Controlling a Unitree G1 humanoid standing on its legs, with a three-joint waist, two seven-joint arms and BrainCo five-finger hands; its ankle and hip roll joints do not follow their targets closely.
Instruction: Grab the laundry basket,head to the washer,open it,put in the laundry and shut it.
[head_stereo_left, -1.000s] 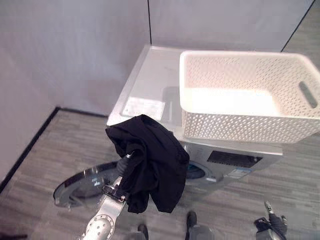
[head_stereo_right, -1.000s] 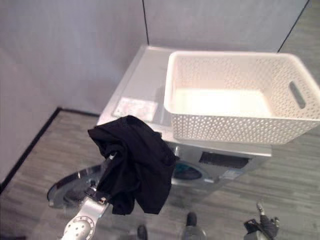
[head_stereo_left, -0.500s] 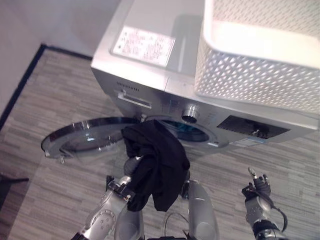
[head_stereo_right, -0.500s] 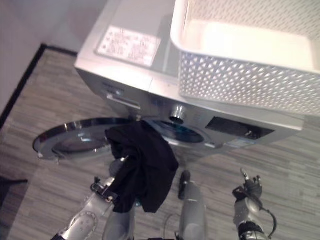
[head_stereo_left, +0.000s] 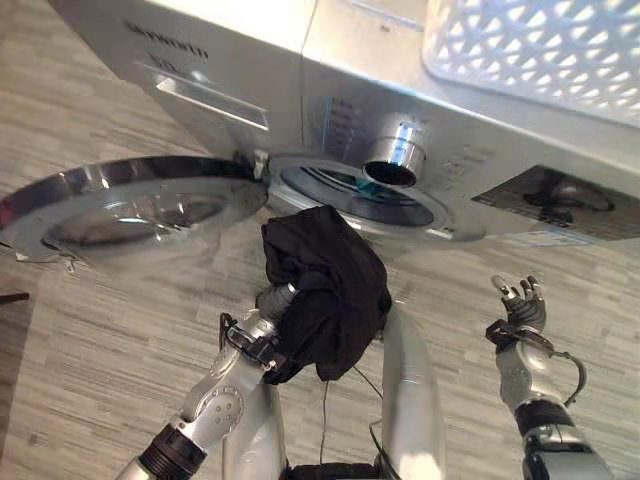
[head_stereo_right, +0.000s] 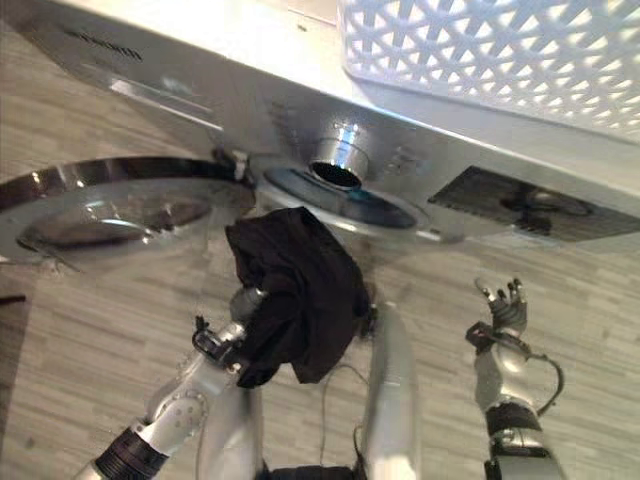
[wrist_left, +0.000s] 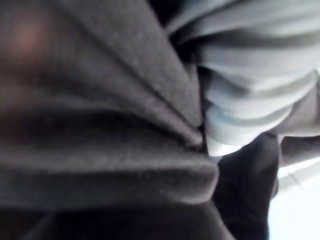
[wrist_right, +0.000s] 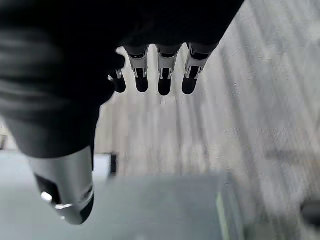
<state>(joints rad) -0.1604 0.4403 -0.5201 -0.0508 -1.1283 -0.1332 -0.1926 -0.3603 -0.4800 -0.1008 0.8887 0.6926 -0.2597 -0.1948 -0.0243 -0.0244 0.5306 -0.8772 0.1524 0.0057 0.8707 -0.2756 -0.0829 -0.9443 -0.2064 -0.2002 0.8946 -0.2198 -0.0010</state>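
Observation:
A black garment (head_stereo_left: 325, 290) hangs bunched from my left hand (head_stereo_left: 276, 299), which is shut on it just below and in front of the washer's round drum opening (head_stereo_left: 355, 195). The cloth (wrist_left: 125, 125) drapes over most of that hand. The washer's glass door (head_stereo_left: 130, 210) stands swung open to the left. The white perforated laundry basket (head_stereo_left: 540, 50) sits on top of the silver washer (head_stereo_right: 250, 100). My right hand (head_stereo_left: 520, 300) is raised at the lower right, open, its fingers (wrist_right: 165, 75) straight and holding nothing.
A silver dial (head_stereo_left: 395, 160) juts from the washer's front above the drum, with a dark display panel (head_stereo_left: 560, 195) to its right and a drawer (head_stereo_left: 200, 95) to its left. Grey wood-look floor (head_stereo_left: 100, 320) lies under the open door.
The whole picture has shifted down and closer to the washer's front. My left hand, still holding the black garment, now sits nearer the drum opening. The right hand has moved down.

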